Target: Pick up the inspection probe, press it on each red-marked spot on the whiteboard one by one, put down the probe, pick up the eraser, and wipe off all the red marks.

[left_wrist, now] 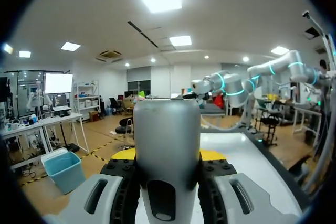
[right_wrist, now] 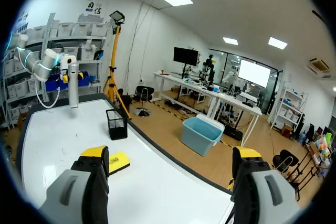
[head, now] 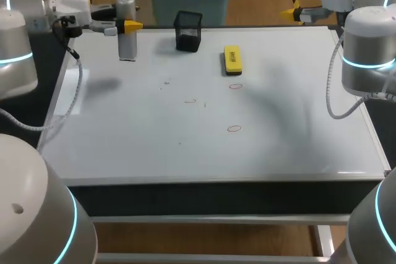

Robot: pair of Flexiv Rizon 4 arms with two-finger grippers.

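Evidently the inspection probe [head: 127,41] is a stiff, smooth cylinder, probably slippery. The left gripper [left_wrist: 168,155] pinches its upper body; the right gripper [right_wrist: 170,167] hangs spread, empty.

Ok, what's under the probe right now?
Bare whiteboard near its far left corner; the red marks lie off toward the middle. The spot right beneath the probe is hidden by its base, so I can't tell whether it touches.

probe [left_wrist: 167,145]: lower end cut off at the wrist view's edge.
left gripper [left_wrist: 167,156]: yellow tips mostly hidden behind probe.
red marks [head: 234,129]: this side of eraser [head: 232,60], shapes too small to tell.
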